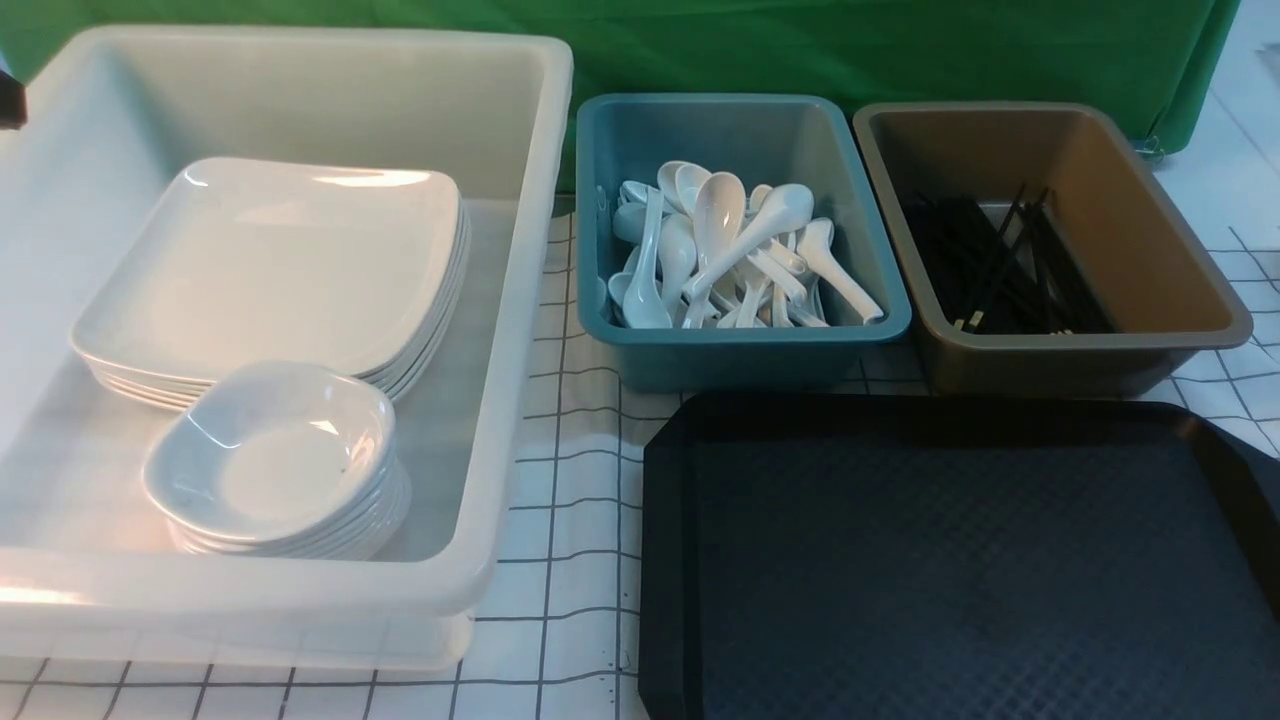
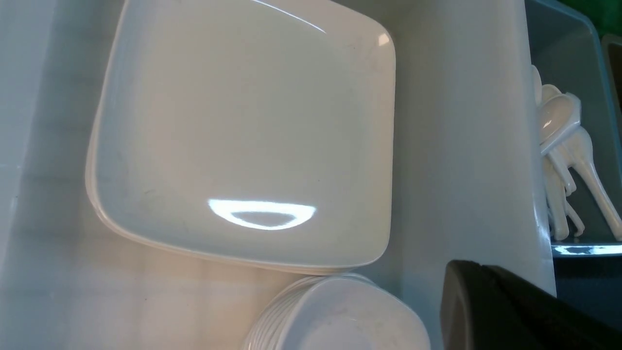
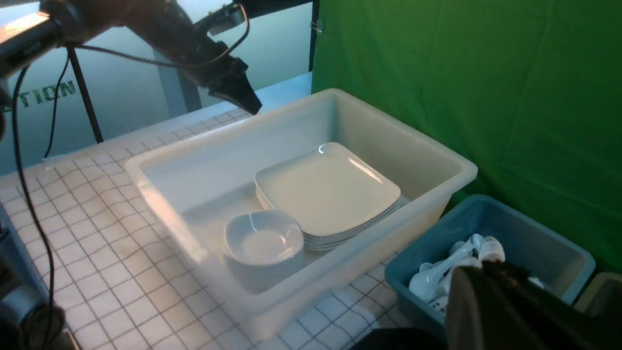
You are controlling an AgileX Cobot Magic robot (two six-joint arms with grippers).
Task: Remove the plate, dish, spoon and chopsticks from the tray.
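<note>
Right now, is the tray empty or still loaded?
Empty, as far as the front view shows: the tray has only bare black textured surface, though its near edge is cut off.

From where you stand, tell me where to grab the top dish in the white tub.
Pinch the top dish by its raised rim on the near right side, coming from above. It nests in a stack, so only the rim is free, and the plate stack crowds its far edge.
</note>
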